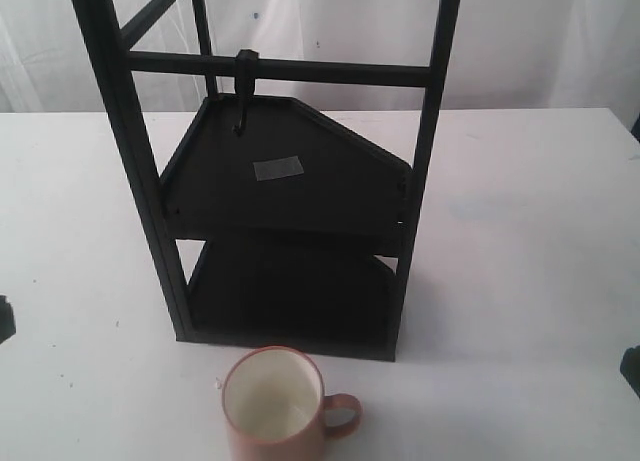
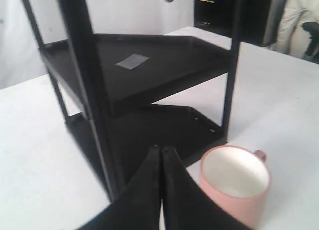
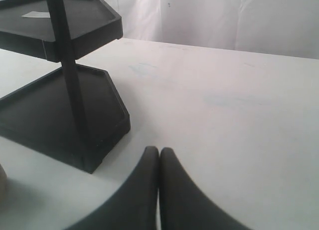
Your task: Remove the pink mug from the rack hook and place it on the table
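The pink mug [image 1: 275, 411] stands upright on the white table [image 1: 520, 281] just in front of the black rack, handle to the right, cream inside showing. It also appears in the left wrist view as the pink mug [image 2: 234, 185], close beside the fingers. The rack hook [image 1: 243, 91] hangs bare from the horizontal bar. My left gripper [image 2: 161, 149] is shut and holds nothing, near the rack's front post. My right gripper [image 3: 159, 150] is shut and holds nothing, over bare table right of the rack. In the exterior view only dark slivers show at both side edges.
The tall black rack [image 1: 290, 181] has two angular shelves; a grey tape patch [image 1: 277, 168] lies on the upper one. A white curtain hangs behind the table. White tabletop stretches left and right of the rack.
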Motion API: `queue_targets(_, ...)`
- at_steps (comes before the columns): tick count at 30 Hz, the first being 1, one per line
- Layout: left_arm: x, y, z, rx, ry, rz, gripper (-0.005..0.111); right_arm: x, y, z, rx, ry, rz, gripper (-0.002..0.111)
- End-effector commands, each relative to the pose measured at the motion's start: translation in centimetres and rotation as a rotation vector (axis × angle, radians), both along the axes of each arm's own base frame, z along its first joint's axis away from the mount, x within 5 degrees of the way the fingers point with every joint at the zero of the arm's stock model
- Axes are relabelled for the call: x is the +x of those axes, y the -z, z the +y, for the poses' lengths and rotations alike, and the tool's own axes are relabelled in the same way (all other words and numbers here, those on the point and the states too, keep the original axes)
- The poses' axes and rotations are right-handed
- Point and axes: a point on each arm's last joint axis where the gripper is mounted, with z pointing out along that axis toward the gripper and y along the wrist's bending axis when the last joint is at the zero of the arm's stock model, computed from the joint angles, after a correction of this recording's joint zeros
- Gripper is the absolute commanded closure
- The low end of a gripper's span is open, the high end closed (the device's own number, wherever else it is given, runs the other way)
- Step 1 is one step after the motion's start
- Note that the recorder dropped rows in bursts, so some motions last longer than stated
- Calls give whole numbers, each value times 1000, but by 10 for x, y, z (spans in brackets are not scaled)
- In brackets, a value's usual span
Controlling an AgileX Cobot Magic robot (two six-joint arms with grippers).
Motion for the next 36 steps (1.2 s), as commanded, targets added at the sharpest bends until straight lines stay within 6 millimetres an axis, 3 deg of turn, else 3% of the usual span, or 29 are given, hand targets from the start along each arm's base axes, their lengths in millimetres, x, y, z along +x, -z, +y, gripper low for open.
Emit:
queue_targets(1,-2,19,9,4,-96,-8,107,0,0,0,4,9,-8,108)
queue_targets(14,-6,73,17,-30,-184,34,107,0,0,0,4,9,-8,108)
queue_targets(36,-6,64,22,-24,-235,-105,107,0,0,0,4,9,-8,108)
